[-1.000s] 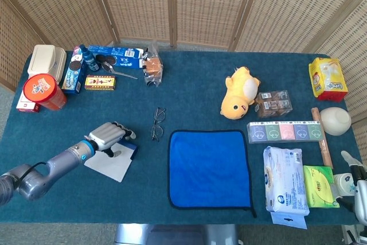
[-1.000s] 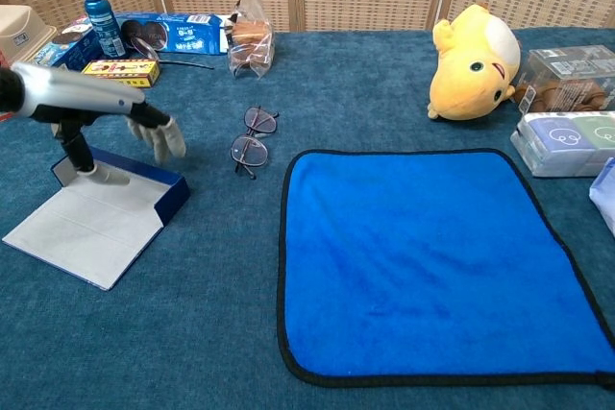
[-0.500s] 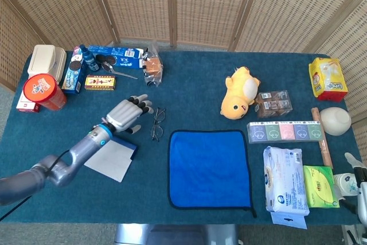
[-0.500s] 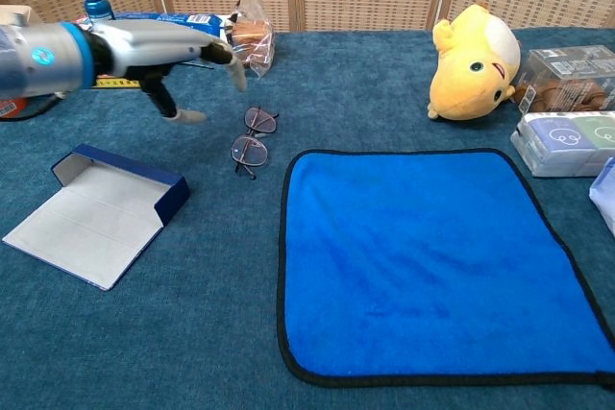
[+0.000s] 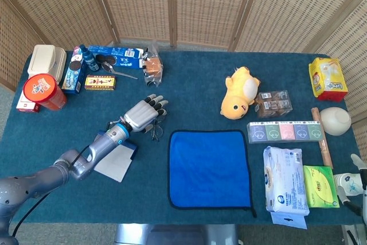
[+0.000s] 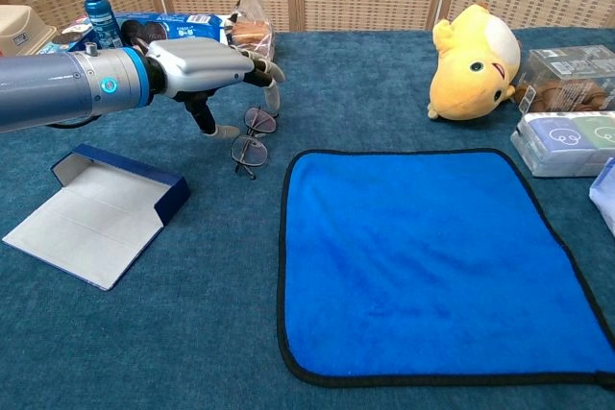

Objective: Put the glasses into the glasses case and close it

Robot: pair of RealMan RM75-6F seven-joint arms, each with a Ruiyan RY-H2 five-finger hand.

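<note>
The thin-framed glasses (image 6: pixel 250 137) lie folded on the blue tablecloth, just left of the blue cloth (image 6: pixel 432 256). In the head view only their near lens (image 5: pixel 155 135) shows past my hand. My left hand (image 6: pixel 207 69) hovers over them with fingers spread and curved down, holding nothing; it also shows in the head view (image 5: pixel 143 114). The glasses case (image 6: pixel 96 213) lies open to the left, dark blue outside and white inside (image 5: pixel 117 162). My right hand (image 5: pixel 355 186) barely shows at the lower right edge, and its fingers cannot be made out.
A yellow plush toy (image 6: pixel 476 60) sits at the back right of the cloth. Snack boxes and a blue bottle (image 6: pixel 98 12) line the back left. A bagged snack (image 6: pixel 252 40) lies just behind the glasses. Tissue packs (image 5: pixel 287 187) crowd the right side.
My left hand has moved off the open case and swung right and away from me, ending above the glasses. The case and glasses have not moved.
</note>
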